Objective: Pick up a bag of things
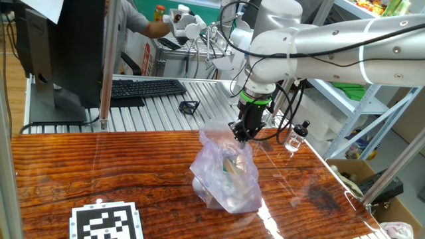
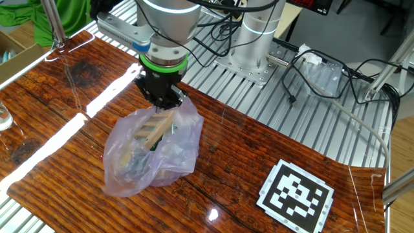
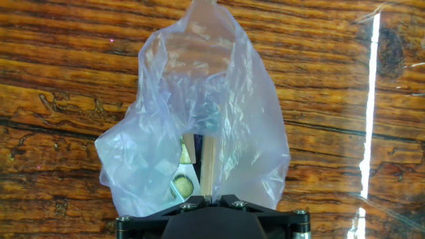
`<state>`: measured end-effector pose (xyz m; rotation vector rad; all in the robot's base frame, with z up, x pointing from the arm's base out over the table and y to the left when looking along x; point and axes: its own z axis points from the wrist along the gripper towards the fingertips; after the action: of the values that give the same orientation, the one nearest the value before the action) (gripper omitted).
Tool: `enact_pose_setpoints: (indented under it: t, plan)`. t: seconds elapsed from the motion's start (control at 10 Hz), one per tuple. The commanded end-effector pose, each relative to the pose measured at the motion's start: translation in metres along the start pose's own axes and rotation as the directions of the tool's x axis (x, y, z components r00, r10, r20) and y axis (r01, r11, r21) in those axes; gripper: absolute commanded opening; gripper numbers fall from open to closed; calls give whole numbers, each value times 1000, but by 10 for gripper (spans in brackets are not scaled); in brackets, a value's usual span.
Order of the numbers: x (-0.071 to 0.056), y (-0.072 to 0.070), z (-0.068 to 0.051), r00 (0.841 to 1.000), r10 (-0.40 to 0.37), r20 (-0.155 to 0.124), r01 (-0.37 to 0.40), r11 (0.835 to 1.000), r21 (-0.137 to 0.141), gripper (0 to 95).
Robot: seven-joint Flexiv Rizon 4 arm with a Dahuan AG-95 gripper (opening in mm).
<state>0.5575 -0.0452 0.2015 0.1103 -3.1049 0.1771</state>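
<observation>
White arm [image 1: 332,40] reached in over counter, forearm nearly level, wrist bent down. Green ring [image 2: 165,63] sat between white wrist and black hand. Gripper [image 1: 240,135] pointed straight down, low over counter. Jaws stood close together, empty, just above bag of things [image 2: 152,152]; fingertips clear of bunched plastic. Cables [image 1: 285,99] hung along wrist. In hand view only black base of gripper [image 3: 212,216] showed at bottom edge, with its screws; fingers themselves not seen there.
</observation>
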Motion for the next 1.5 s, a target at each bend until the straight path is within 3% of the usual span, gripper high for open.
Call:
enact_pose_setpoints:
  t: [0.1, 0.4, 0.5, 0.6, 1.5]
  plan:
    - [-2, 3, 4, 999, 40, -11, -40, 999, -8, 0]
    - [-4, 14, 19, 993, 118, -14, -118, 993, -18, 570]
    - [-3, 17, 23, 987, 160, -20, -161, 985, -56, 760]
    - [-4, 19, 26, 984, 178, -23, -179, 981, -75, 950]
    - [-10, 42, 44, 973, 228, -40, -230, 970, -81, 950]
